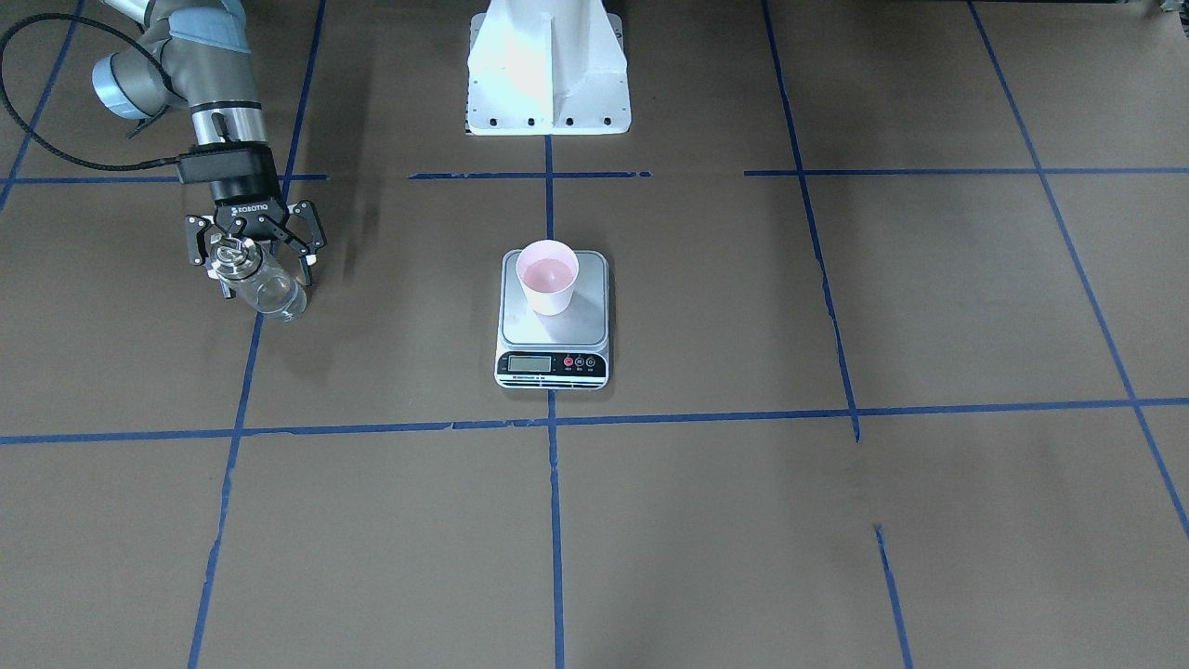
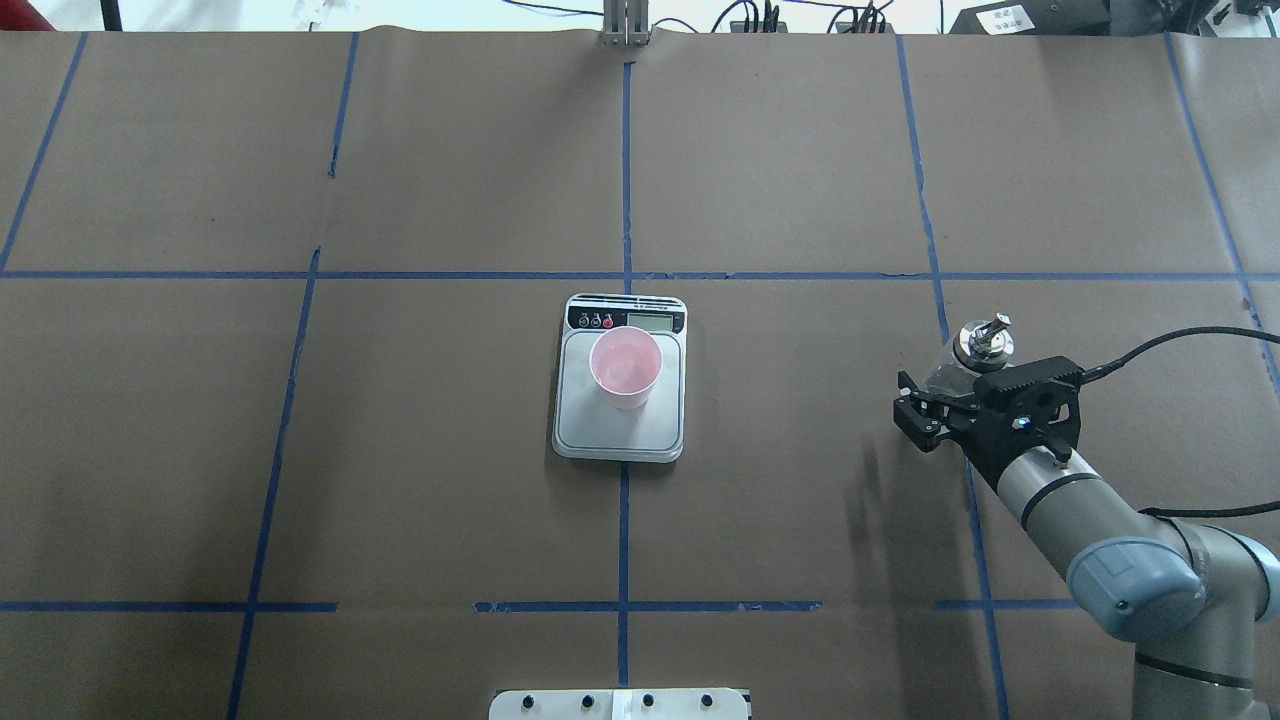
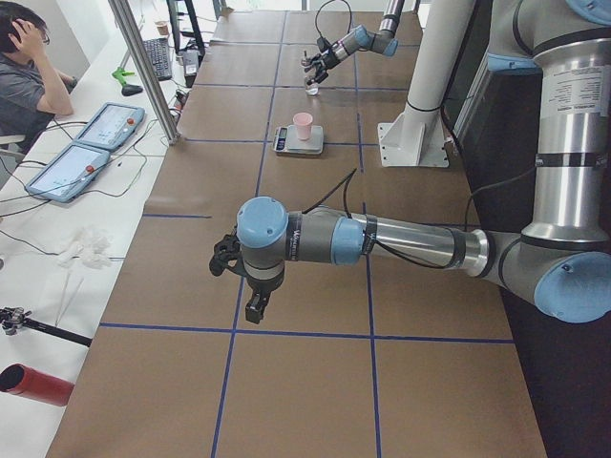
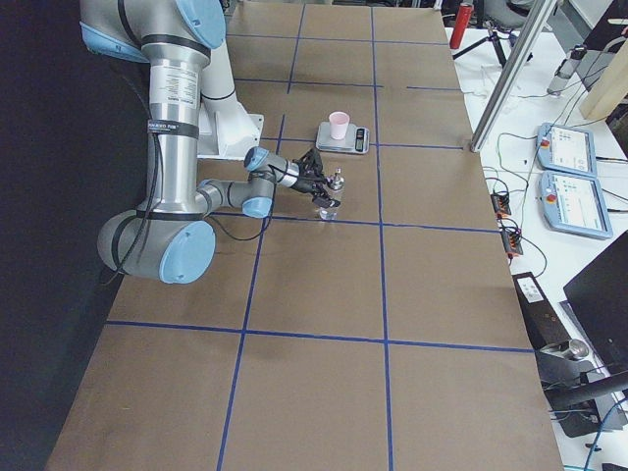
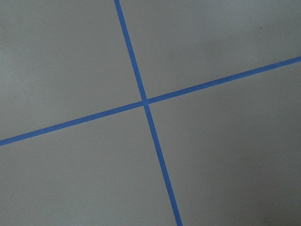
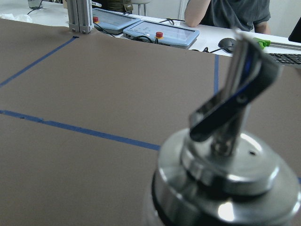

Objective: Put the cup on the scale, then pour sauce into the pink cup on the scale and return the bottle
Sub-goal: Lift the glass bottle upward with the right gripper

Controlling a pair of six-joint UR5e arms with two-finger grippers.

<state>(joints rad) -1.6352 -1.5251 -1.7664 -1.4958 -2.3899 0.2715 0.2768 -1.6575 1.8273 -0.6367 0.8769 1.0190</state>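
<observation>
The pale pink cup stands upright on the silver platform of the scale, also in the overhead view, cup on scale. The clear glass bottle with its silver cap and spout stands on the table at the robot's right. My right gripper is open, its fingers spread wide on either side of the bottle and apart from the glass. The cap fills the lower right of the right wrist view. My left gripper hangs over bare table far from the scale; it is open.
The white robot base stands behind the scale. Brown paper with blue tape lines covers the table. Operators, tablets and cables lie beyond the table's far edge.
</observation>
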